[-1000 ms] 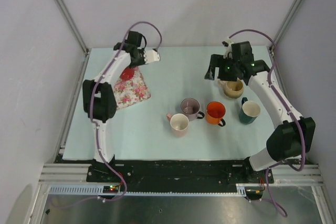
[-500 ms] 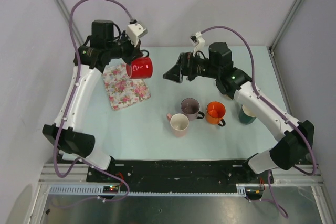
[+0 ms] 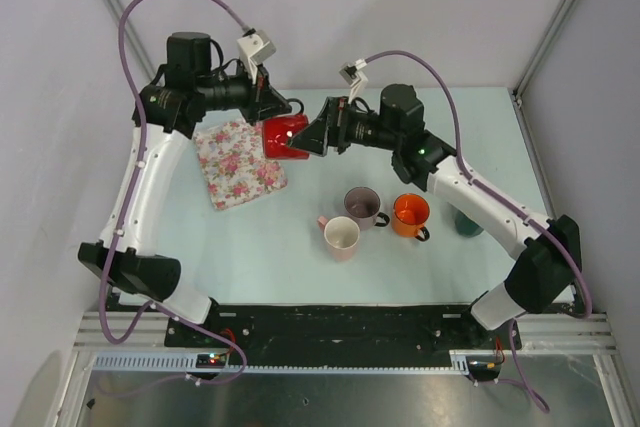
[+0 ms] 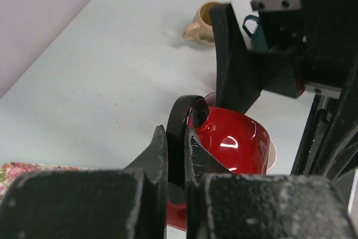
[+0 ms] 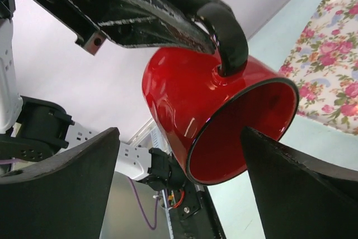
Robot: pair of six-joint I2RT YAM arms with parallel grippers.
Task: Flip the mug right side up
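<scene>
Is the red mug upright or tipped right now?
Tipped on its side in the air: the left gripper holds the red mug by its handle, opening facing sideways.

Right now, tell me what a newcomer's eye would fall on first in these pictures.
A glossy red mug hangs in the air over the far side of the table, tipped sideways, with the left end effector pinching its black handle. The right end effector faces it from the other side, open, its fingers flanking the mug's mouth. Next come the flowered cloth at far left and the cluster of upright mugs mid-table.
</scene>
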